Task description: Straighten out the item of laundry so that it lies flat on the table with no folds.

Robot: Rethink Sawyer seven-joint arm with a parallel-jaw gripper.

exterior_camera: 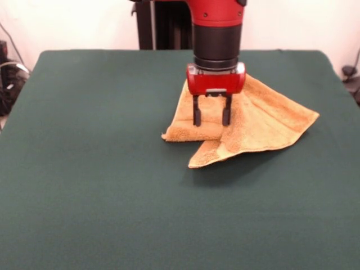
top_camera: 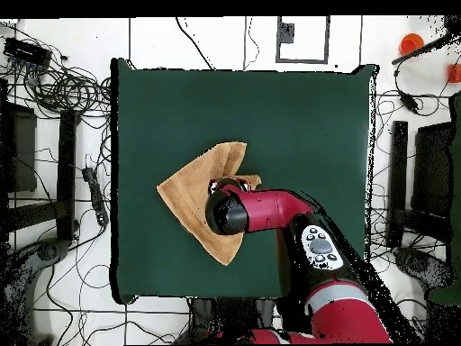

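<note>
The towel [exterior_camera: 247, 126] lies crumpled on the far half of the green tabletop [exterior_camera: 101, 197], just right of centre in the front view, with one flap doubled over so that two corners point toward the camera. The end effector [exterior_camera: 211, 118] hangs straight down over the folded part, its two dark fingers [exterior_camera: 197, 112] spread apart with nothing between them; their tips sit at about the level of the cloth, though whether they touch it is hard to say. To do this step well, I would judge the best plan is to close on the top layer only, near the loose corner of the doubled flap, then pull it low and outward, away from the bulk of the towel, so the fold opens rather than dragging the whole piece along. In the overhead view the arm [top_camera: 270, 209] covers the middle of the towel, so the fold line there cannot be made out, nor can any label.
</note>
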